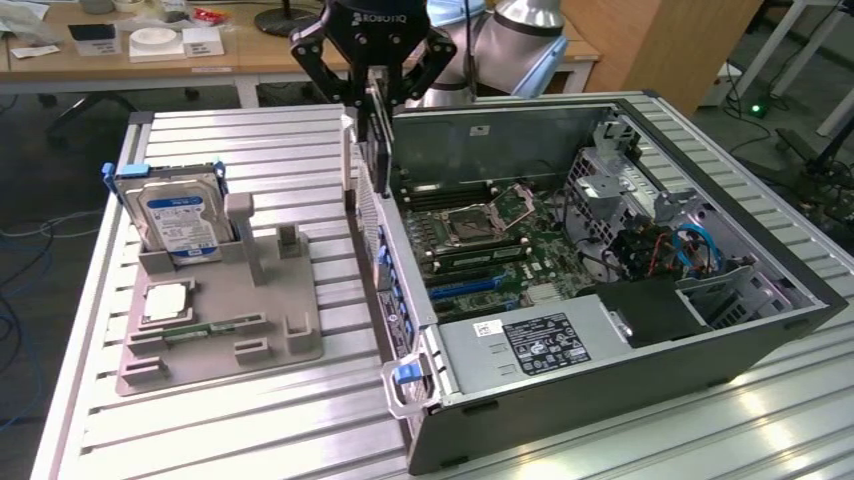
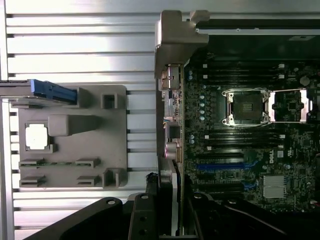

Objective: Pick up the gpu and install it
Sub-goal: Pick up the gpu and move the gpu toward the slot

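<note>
Listing the station as I see it from the console.

Pincer (image 1: 380, 100): clenched on the gpu (image 1: 379, 150), with one finger on each flat face and the grip near the card's upper edge.

Gpu: clear of the surface (image 1: 240, 430), hanging on edge straight below the pincer. The dark board stands upright, with its pale strip (image 1: 350, 150) on the side toward the exterior view's right. It hangs over the rear wall of the case (image 1: 601, 380), at the wall's far end in the exterior view. I cannot tell whether its lower edge touches the case. In the wrist view the card runs out from between the fingers, in line with that rear wall, with the motherboard (image 1: 494, 240) alongside.

Case: lying on its side, open on top, motherboard facing up. Inside are a socket (image 1: 487, 213), blue slots (image 1: 467, 285) and a power supply (image 1: 534, 345) at the near end.

Holder (image 1: 267, 310): grey, on the surface to the exterior view's left of the case, apart from the pincer. It carries a drive (image 1: 180, 222) standing upright with a blue label, a cpu (image 1: 167, 300) lying flat, and a green memory stick (image 1: 200, 328) lying in its groove.
</note>
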Action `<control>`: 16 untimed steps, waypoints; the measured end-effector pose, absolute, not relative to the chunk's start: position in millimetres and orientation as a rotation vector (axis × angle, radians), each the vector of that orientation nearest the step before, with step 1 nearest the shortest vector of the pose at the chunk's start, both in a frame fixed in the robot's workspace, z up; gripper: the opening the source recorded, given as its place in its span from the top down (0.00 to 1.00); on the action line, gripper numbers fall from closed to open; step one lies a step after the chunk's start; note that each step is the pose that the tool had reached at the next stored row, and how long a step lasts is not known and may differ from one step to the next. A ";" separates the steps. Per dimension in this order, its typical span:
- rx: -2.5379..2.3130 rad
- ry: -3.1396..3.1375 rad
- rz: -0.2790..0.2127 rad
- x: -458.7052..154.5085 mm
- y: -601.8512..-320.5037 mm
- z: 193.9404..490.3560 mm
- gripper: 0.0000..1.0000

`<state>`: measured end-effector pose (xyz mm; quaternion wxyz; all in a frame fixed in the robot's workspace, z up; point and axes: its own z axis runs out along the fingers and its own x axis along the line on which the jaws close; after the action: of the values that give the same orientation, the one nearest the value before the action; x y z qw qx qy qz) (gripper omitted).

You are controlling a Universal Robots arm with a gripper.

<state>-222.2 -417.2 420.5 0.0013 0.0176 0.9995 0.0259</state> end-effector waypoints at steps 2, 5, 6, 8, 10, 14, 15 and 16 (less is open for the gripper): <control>0.056 3.137 0.081 -218.4 -417.2 420.2 0.72; 0.057 3.138 0.081 -211.7 -417.1 420.0 0.72; 0.058 3.137 0.081 -209.5 -417.1 419.9 0.72; 0.058 3.137 0.081 -204.5 -417.2 419.8 0.72; 0.059 3.137 0.081 -199.8 -417.2 419.6 0.72; 0.059 3.137 0.081 -192.0 -417.2 419.3 0.72; 0.059 3.137 0.081 -190.2 -417.1 419.3 0.72; 0.059 3.137 0.081 -188.6 -417.2 419.2 0.72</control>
<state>-188.6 -417.2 419.2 0.0013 0.0189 0.9995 0.0259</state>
